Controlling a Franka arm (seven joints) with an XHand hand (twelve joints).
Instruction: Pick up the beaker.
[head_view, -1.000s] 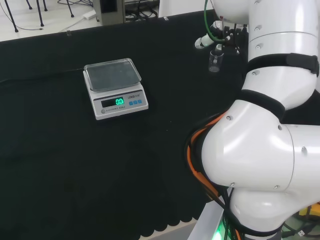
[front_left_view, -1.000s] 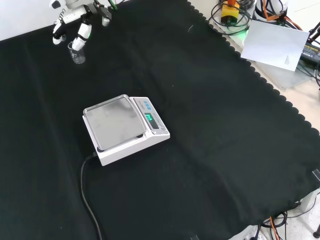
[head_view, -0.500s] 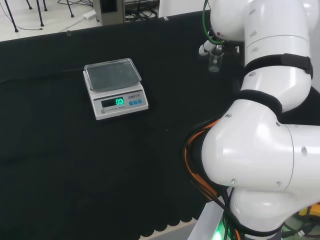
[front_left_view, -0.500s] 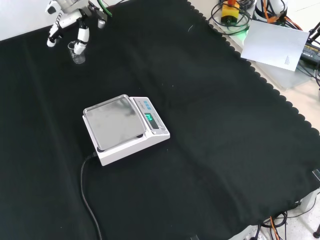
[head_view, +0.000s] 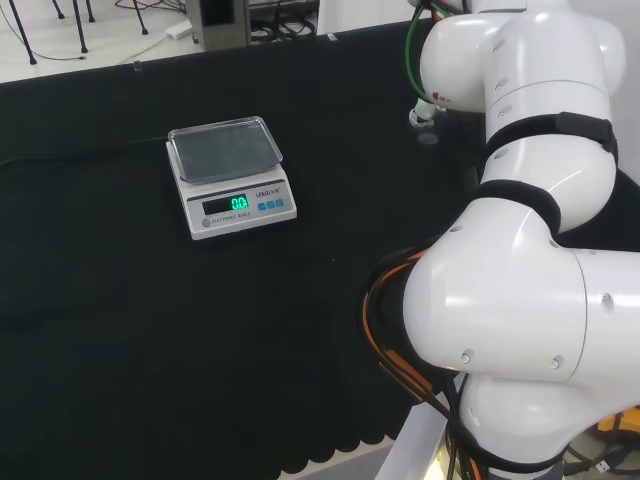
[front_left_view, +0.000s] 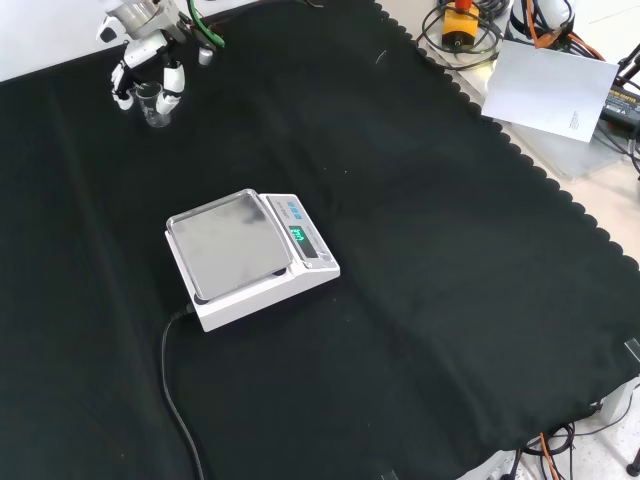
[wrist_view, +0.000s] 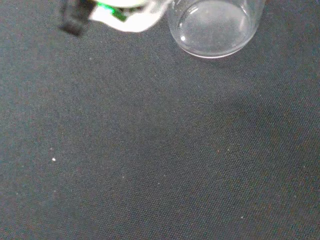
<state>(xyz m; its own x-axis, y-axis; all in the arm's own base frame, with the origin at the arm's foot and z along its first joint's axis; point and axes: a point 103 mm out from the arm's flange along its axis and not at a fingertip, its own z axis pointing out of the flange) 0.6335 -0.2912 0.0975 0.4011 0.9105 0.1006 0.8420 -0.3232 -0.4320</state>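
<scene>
While straddling the beaker (front_left_view: 155, 104) with fingers (front_left_view: 173, 80) down on either side, not yet clamped: hand (front_left_view: 147, 52) at about 11 o'clock on the black cloth (front_left_view: 420, 280) in the front view, digits apart and only slightly bent, glass between them. Placed so, by the look of it, to bracket the vessel before a squeeze and a lift. Whether any finger touches the wall: cannot tell. Beaker upright on the cloth, small and clear; seen through the wrist view (wrist_view: 216, 27) as a round bare base, apparently empty, no liquid or powder visible. In the head view, glimpsed at roughly 1 o'clock (head_view: 427, 117), just left of the arm's white links (head_view: 530, 90). Toward the cloth's centre, well apart from the beaker, a digital scale (front_left_view: 250, 258) with an empty steel pan, display lit, cable trailing toward 7 o'clock.
</scene>
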